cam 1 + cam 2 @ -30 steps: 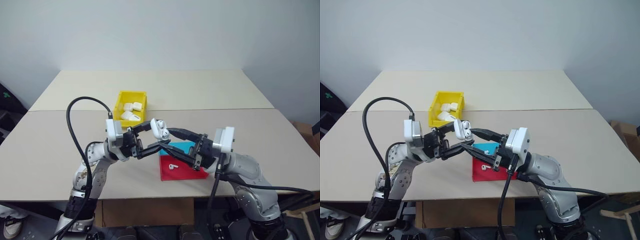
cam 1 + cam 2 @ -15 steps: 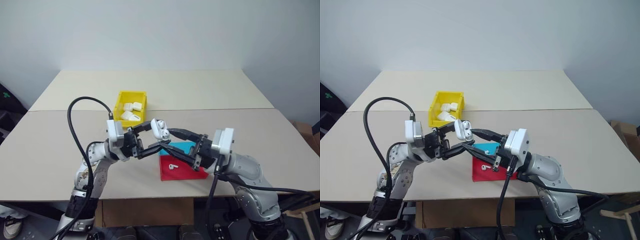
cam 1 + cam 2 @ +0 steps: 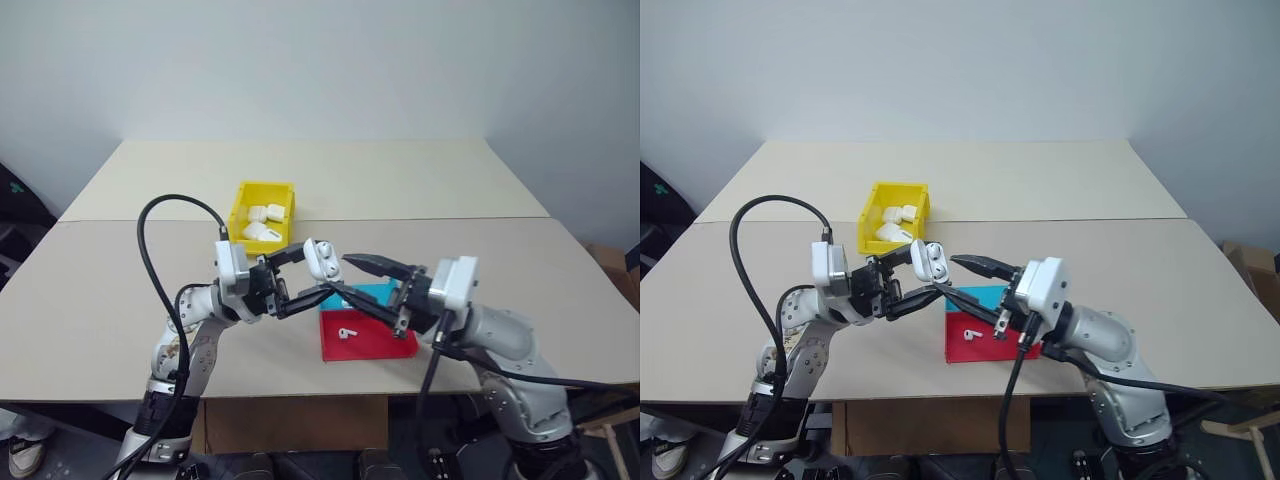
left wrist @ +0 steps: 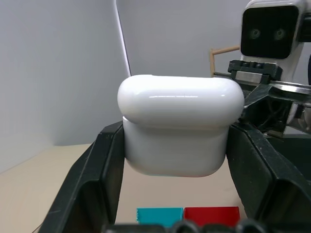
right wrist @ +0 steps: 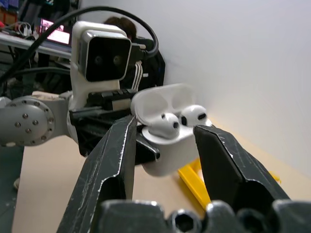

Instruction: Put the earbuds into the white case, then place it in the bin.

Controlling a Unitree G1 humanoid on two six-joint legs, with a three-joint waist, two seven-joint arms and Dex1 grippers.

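Now the right gripper has pulled back, fingers apart and empty; left gripper clamps the open case above the table, both earbuds seated. Lid closing next, then bin.

The red tray is partly hidden behind the right gripper; the blue tray barely shows.

right end effector drawn back from white case
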